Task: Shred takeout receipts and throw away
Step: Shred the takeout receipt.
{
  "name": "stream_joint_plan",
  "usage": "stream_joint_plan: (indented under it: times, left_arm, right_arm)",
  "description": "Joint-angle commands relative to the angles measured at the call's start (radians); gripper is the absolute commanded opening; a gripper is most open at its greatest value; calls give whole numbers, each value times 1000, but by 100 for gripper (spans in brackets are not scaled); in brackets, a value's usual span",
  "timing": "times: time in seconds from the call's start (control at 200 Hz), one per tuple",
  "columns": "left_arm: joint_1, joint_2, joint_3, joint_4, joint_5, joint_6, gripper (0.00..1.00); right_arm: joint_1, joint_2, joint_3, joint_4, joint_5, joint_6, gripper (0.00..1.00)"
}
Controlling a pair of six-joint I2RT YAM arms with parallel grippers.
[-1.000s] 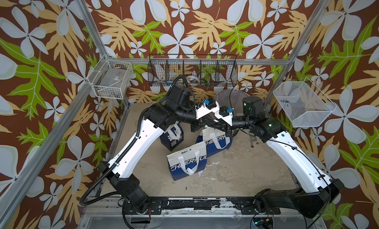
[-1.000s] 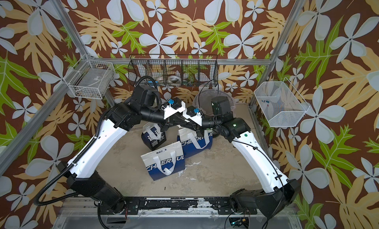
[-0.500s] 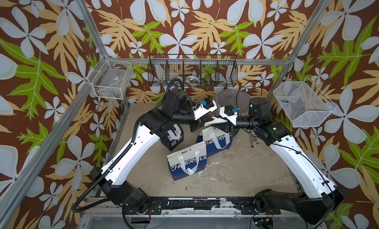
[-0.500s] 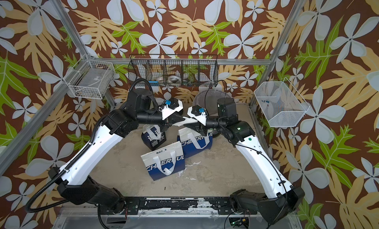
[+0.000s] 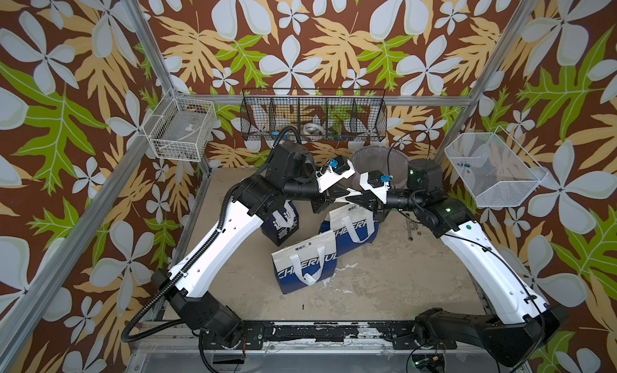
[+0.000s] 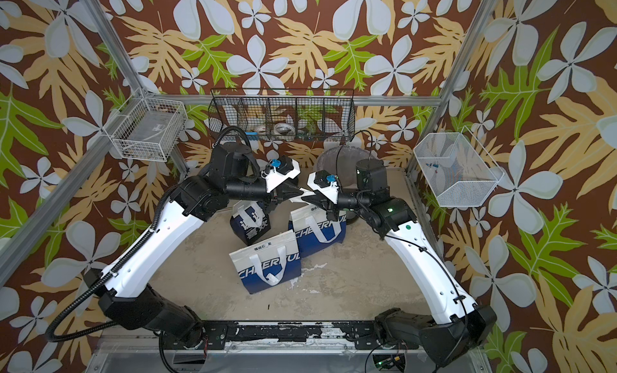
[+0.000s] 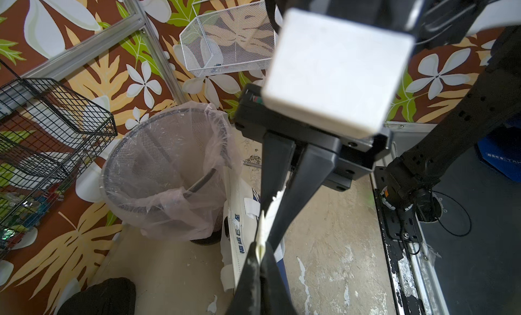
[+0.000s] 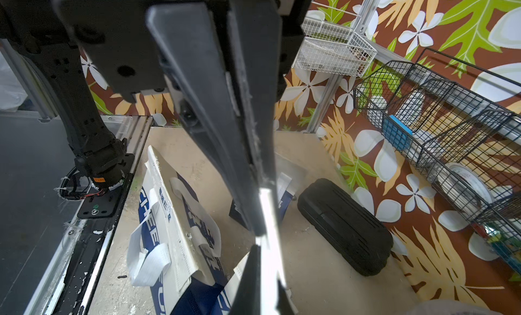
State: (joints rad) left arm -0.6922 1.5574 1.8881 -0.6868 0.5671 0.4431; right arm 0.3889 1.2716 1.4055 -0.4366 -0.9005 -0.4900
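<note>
**Receipt** (image 7: 265,222): one thin white slip, seen edge-on and held in the air between the two tools. In both top views it sits just above the centre of the frame, over the bags and clear of the desk (image 5: 384,281).

**Left tool** (image 7: 260,253): clenched on one end of the slip, as far as its tips show.

**Right tool** (image 8: 263,192): clenched on the other end, its tips almost meeting the left tool's.

**Bin** (image 5: 374,157): mesh with a clear liner, upper centre of the frame, just behind the right tool.

**Bags** (image 5: 305,264): three, blue and white, at the centre of the frame below the tools.

**Step in hand (judged):** tearing this slip between the two tools. No tear line is visible yet.

**Next move calls for:** both grips kept firm while the tips are drawn apart or twisted against each other. The pieces then go over the bin's rim before either tool lets go.

**Not made out:**
- The slip's print and full length cannot be seen, because the tool fingers cover most of it.
- No other receipts can be found, and the bag interiors are hidden.
- The pale flecks on the desk beside the front bag could be paper scraps or chipped paint.
- The left arm cuts off one bag.
</note>
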Motion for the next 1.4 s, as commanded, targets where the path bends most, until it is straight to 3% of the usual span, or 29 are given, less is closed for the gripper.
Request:
stream_joint_plan:
  times: [0.0, 0.1, 0.19, 0.415, 0.801, 0.881, 0.981, 1.041, 1.111, 1.211, 1.286, 1.351, 1.396]
  left_arm:
    - [-1, 31, 37, -48, 43, -26, 25]
    - [-1, 56, 70, -82, 55, -21, 20]
    - [-1, 57, 75, -79, 74, -20, 0]
    - [-1, 37, 54, -25, 25, -47, 0]
    - [4, 115, 90, -33, -302, -209, 0]
    - [13, 132, 112, -41, -292, -242, 0]
    - [12, 124, 106, -34, -198, -232, 0]
    - [11, 106, 89, -12, -238, -249, 0]
    - [13, 125, 116, -39, -368, -258, 0]
    - [25, 136, 116, -22, -386, -283, 0]
    - [25, 144, 111, -4, -466, -291, 0]
    - [26, 172, 123, -17, -565, -290, 0]
    - [26, 193, 145, -34, -555, -284, 0]
  right_arm:
    - [7, -15, -11, 36, 39, -25, 0]
    - [9, -36, -25, 69, 61, -21, 0]
    - [8, -43, -29, 80, 65, -23, 0]
    - [23, -82, -74, 141, 105, -18, 0]
    - [316, -270, -270, 420, 662, -202, 0]
    - [339, -289, -292, 454, 703, -221, 0]
    - [345, -287, -302, 457, 767, -249, 0]
    - [349, -304, -321, 485, 806, -262, 0]
    - [353, -333, -330, 506, 798, -258, 0]
    - [348, -354, -327, 513, 782, -230, 0]
    - [335, -386, -343, 546, 749, -191, 0]
    - [293, -419, -358, 578, 712, -141, 0]
    - [239, -424, -351, 588, 677, -79, 0]
